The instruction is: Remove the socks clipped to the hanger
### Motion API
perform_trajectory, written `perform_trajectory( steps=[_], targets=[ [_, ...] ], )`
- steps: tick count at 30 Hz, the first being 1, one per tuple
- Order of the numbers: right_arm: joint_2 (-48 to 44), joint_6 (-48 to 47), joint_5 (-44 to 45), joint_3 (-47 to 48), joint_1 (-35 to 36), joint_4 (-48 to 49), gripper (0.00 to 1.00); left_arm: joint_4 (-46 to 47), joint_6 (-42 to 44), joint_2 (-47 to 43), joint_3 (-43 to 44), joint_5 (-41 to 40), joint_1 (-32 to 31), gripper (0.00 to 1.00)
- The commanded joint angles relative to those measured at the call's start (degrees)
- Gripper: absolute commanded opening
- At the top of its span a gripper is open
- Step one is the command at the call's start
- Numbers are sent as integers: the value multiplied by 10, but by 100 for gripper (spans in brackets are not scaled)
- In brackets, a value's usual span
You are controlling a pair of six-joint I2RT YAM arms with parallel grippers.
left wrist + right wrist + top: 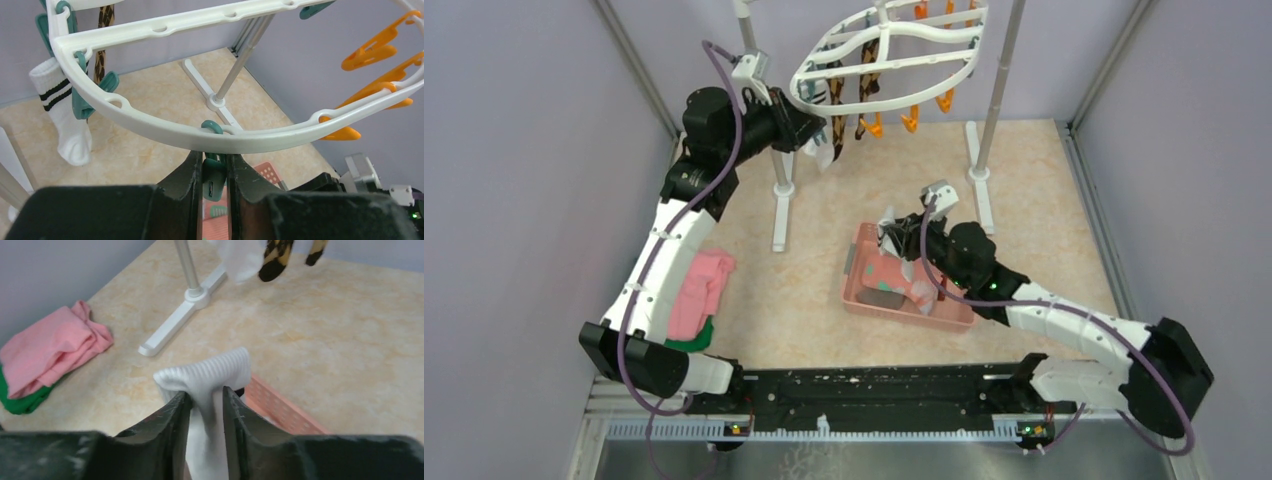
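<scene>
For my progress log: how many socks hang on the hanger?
3: a white striped sock at the hanger's left end, and two brown patterned socks beside it. More may be hidden.

Pale lilac walls [524, 150] enclose a beige, marble-patterned tabletop [1044, 200].

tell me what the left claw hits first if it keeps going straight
The left claw is around a teal clip; straight past it, likely the hanger's white rim, though depth is unclear.
</scene>
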Motion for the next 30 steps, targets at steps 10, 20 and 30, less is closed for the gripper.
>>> perform_trajectory(
  steps=[10,20,30],
  targets=[
    [-87,-2,48,200,-8,-203,99,9,86,-6,21,-29,-36,27],
    [-23,-25,43,212,2,-91,99,-16,136,-69,-24,45,-36,71],
    [9,16,84,312,-17,-105,99,-119,175,-149,-100,-45,-11,86]
  ],
)
